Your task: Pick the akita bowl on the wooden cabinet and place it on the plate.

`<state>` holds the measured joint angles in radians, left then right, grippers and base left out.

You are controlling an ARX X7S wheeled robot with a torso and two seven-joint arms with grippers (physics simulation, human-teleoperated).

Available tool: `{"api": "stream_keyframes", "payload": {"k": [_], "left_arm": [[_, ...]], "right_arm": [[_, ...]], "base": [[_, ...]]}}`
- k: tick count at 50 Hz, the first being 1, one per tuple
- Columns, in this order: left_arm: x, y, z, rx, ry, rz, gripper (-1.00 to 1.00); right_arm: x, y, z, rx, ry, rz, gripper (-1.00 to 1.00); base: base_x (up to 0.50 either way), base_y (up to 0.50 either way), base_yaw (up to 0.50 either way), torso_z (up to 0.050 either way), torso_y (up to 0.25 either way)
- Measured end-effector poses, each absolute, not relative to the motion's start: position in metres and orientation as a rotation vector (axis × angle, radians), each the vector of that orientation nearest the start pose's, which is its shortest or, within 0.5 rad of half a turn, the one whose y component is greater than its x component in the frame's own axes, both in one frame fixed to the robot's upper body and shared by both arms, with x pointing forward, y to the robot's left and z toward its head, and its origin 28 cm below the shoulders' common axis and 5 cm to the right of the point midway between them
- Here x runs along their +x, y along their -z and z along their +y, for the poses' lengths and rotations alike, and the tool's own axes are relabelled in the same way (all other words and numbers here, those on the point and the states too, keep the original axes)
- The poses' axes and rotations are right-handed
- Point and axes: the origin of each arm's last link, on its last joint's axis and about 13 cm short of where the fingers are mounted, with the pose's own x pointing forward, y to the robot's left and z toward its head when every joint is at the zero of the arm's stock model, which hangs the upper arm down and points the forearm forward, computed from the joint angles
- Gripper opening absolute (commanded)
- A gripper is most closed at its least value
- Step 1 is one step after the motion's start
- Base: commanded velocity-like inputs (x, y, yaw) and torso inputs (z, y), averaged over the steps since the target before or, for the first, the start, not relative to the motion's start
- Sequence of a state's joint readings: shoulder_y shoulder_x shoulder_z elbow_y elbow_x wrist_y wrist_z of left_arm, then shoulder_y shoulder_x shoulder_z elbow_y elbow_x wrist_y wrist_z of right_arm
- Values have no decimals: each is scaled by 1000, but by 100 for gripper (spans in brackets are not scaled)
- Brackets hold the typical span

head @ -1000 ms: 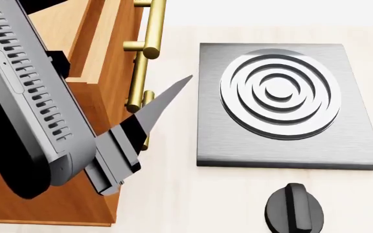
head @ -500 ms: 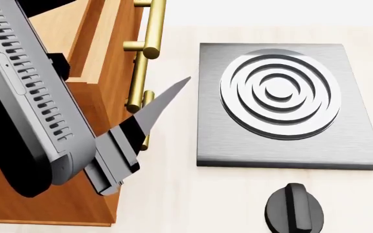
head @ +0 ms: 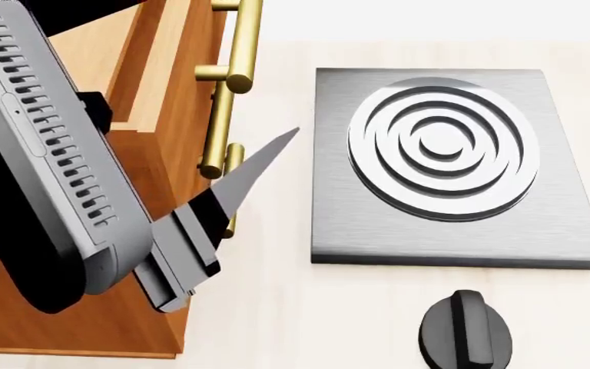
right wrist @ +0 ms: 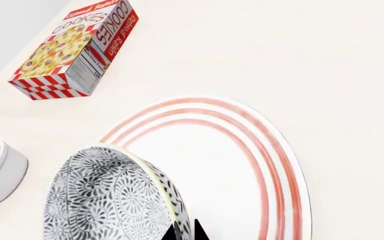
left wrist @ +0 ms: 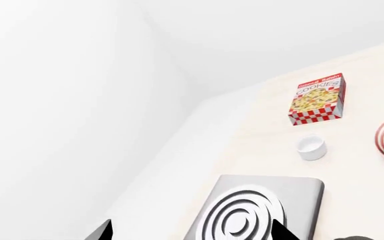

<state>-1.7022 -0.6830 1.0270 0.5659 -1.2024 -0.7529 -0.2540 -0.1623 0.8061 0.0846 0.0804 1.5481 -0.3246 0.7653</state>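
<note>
Right gripper (right wrist: 184,233): only its dark tips are seen at the bowl's rim — closed on it, by the look of things.
Bowl (right wrist: 112,197): patterned, tilted, carried over the plate (right wrist: 245,170) — contact cannot be told.
Left gripper (head: 259,165): spread wide, nothing held, beside the wooden cabinet (head: 162,115).
Progress: bowl lifted off; lowering and release are left.
Change: left gripper has stayed almost still since a second ago, only tilting a touch.

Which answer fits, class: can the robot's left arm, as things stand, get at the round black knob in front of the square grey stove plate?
Probably yes: the left gripper hangs beside the wooden cabinet, and only bare counter separates it from the black knob.
</note>
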Motion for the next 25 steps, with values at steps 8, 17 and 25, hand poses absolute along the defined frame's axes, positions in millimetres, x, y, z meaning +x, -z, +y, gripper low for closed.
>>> {"api": "stream_keyframes", "payload": {"k": [8,17,25], "left_arm": [[233,-349,174,649,804,-379,100],[234,-348,174,648,805,-376,100],[234,-347,174,647,804,-374,100]], "right_arm": [[182,-77,-299,761,1017,81,-100],[182,-76,-299,764,1018,82,-100],[183,-75,-300,761,1020,82,-100]], "base": [[0,0,0,0,0],[0,0,0,1,0],[0,0,0,0,0]]}}
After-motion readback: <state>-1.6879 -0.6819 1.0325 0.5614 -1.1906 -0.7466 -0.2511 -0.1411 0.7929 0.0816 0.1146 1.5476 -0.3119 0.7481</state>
